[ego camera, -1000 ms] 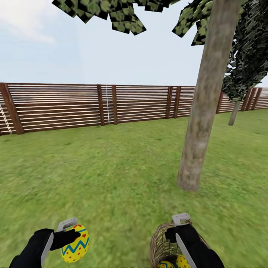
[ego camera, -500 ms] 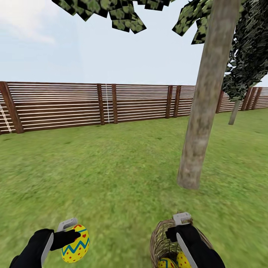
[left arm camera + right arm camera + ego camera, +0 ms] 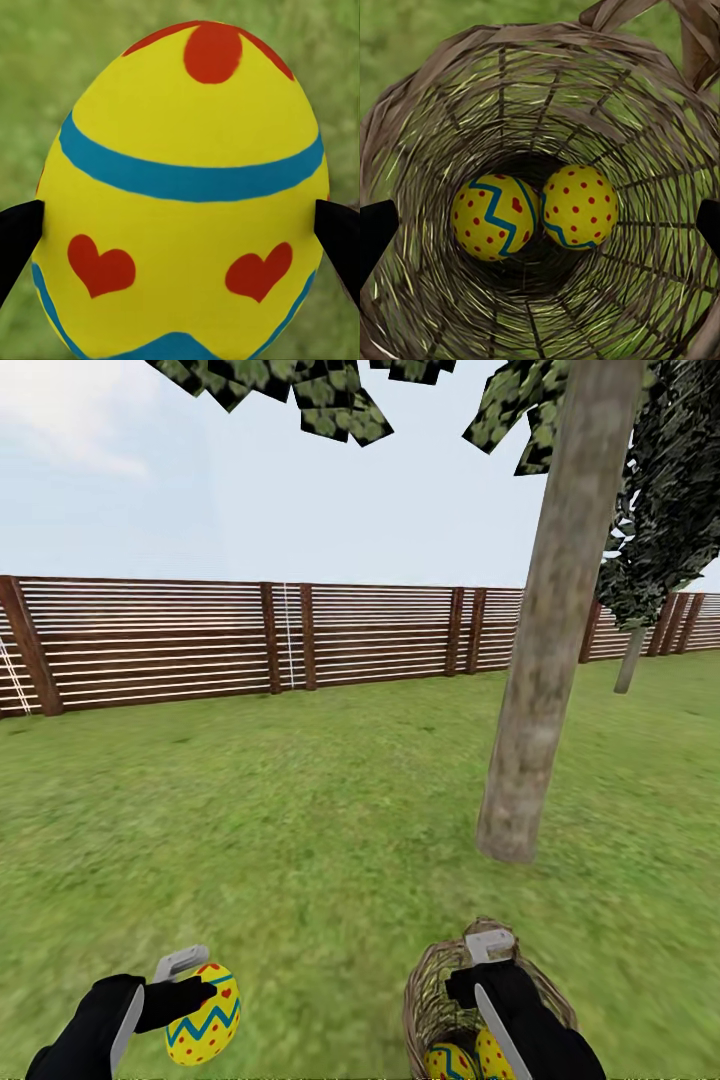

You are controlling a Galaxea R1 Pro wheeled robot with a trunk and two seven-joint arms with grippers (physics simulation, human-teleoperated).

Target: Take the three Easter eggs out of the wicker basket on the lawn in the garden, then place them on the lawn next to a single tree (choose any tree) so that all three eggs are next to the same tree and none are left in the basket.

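Lawn (image 3: 300, 810) takes up most of the head view, flat green grass running back to a brown slatted fence (image 3: 150, 645), with loads of open room on the left and middle. Only big thing standing in it is the tree (image 3: 535, 660), a pale bare trunk leaning a bit to the right as it goes up, its base planted in the grass ahead of the right arm. A darker tree (image 3: 660, 510) sits further back on the right by the fence.

Next down in size, the wicker basket (image 3: 440, 1000) stands on the grass at the bottom right with its mouth facing up. The right end effector (image 3: 490, 960) sits over its open mouth, fingers apart, not pinching the rim. The right wrist camera looks straight down inside, where two eggs (image 3: 536, 208) lie side by side at the bottom, touching.

Third egg (image 3: 203, 1015) is down at the bottom left, well apart from the basket and above the grass. The left end effector (image 3: 190, 985) is clamped on it, black fingers (image 3: 19, 240) pressing both sides. Its long axis tilts up and to the right, narrow end highest. Both forearms reach forward low at the bottom edge.
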